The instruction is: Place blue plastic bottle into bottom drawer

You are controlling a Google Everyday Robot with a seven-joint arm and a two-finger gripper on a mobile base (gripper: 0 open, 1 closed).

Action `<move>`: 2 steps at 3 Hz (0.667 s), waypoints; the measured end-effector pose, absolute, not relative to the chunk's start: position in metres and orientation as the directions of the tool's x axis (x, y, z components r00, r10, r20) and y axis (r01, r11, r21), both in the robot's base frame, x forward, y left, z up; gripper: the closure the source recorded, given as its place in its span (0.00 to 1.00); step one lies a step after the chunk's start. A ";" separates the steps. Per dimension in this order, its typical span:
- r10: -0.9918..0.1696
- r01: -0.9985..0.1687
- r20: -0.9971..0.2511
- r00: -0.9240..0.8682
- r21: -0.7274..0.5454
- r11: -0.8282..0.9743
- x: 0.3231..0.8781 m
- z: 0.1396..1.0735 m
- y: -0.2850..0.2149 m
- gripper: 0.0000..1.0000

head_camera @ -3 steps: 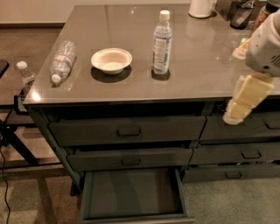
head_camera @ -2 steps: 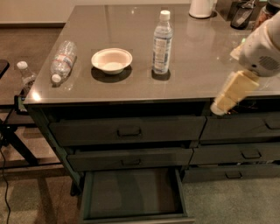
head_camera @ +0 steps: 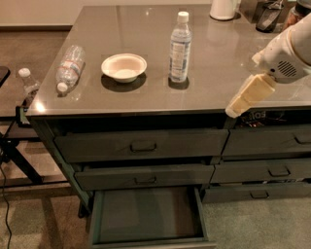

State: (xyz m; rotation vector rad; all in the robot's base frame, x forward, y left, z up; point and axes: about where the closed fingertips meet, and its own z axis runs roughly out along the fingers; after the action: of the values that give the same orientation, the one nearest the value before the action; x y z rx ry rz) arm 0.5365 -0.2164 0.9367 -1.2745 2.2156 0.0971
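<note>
The blue plastic bottle (head_camera: 179, 48) stands upright on the grey countertop, right of a white bowl (head_camera: 124, 67). It is slim and clear, with a white cap and a pale label. The bottom drawer (head_camera: 146, 214) is pulled open at the lower left of the cabinet, and its flat floor is bare. My gripper (head_camera: 234, 110), cream-coloured on a white arm, hangs at the right over the counter's front edge. It is to the right of the bottle, nearer the camera, apart from it and holding nothing.
A ridged clear bottle with a red-and-white label (head_camera: 69, 68) lies on the counter's left side. A white container (head_camera: 223, 8) and dark items (head_camera: 268, 17) stand at the back right. Closed drawer fronts (head_camera: 141, 145) sit above the open drawer. Another small bottle (head_camera: 28, 83) stands on a low stand at left.
My gripper has swung left and away from the camera, over the counter's front edge. The bottle, bowl and drawer have not moved.
</note>
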 end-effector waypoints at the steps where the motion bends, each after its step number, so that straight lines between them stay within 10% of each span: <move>1: -0.731 -0.804 -0.561 -0.388 -0.182 0.566 0.547 0.928 -0.209 0.00; 2: -0.658 -0.762 -0.626 -0.417 -0.153 0.629 0.588 0.909 -0.204 0.00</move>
State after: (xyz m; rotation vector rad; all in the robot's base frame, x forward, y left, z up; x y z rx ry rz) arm 0.5879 -0.2039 0.9091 -1.1061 2.1875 0.2031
